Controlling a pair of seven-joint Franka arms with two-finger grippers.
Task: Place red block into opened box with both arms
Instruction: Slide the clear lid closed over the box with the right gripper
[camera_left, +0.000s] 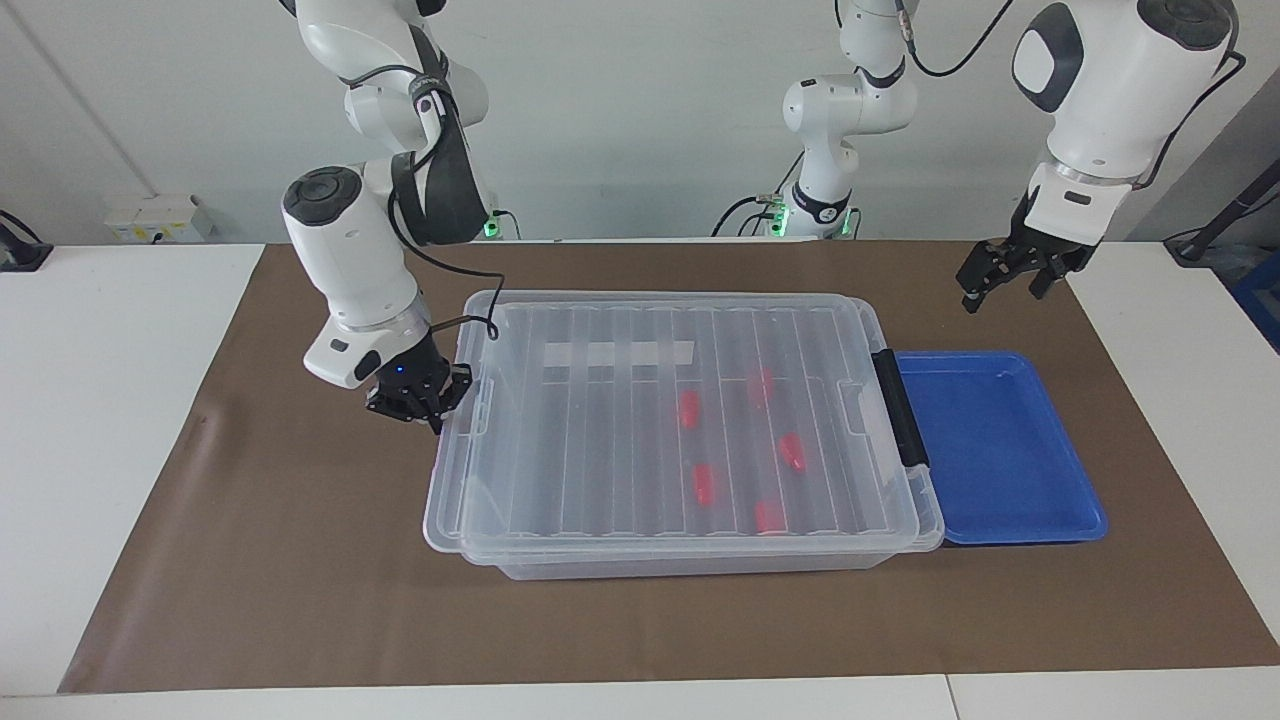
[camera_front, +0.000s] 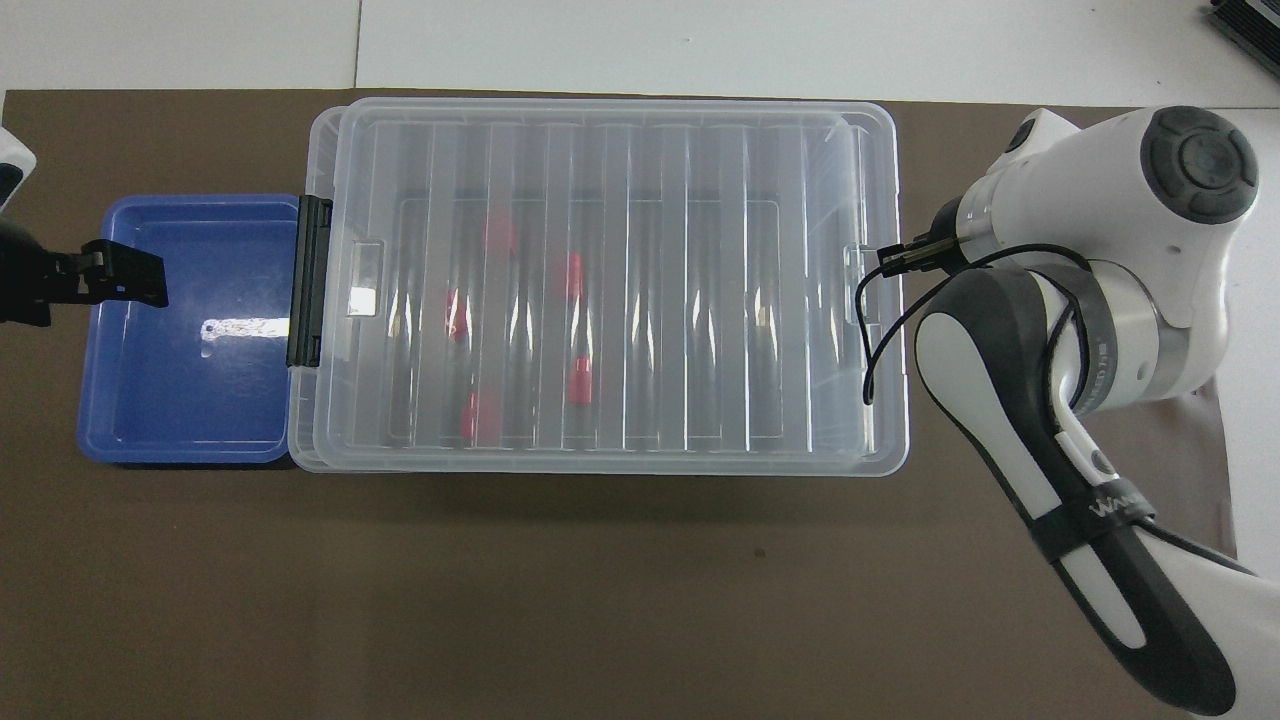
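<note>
Right gripper (camera_left: 432, 408) is pressed shut against lid (camera_left: 660, 400) tab at the box (camera_left: 700, 565) end, presumably to seat it w/ red blocks (camera_left: 688, 408) enclosed, while left gripper (camera_left: 1010, 272) is held spread above blue tray (camera_left: 1000, 520), idle.

Robotics lab: two bench-mounted arms (camera_left: 350, 240)

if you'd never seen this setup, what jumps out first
The big clear box mid-table, its ribbed lid lying over it with five red blocks showing through. Next, the empty blue tray butted against the box's black-handled end, toward the left arm's end. The right tool, shut, sits at the lid's other end; the left tool waits open above the tray.
</note>
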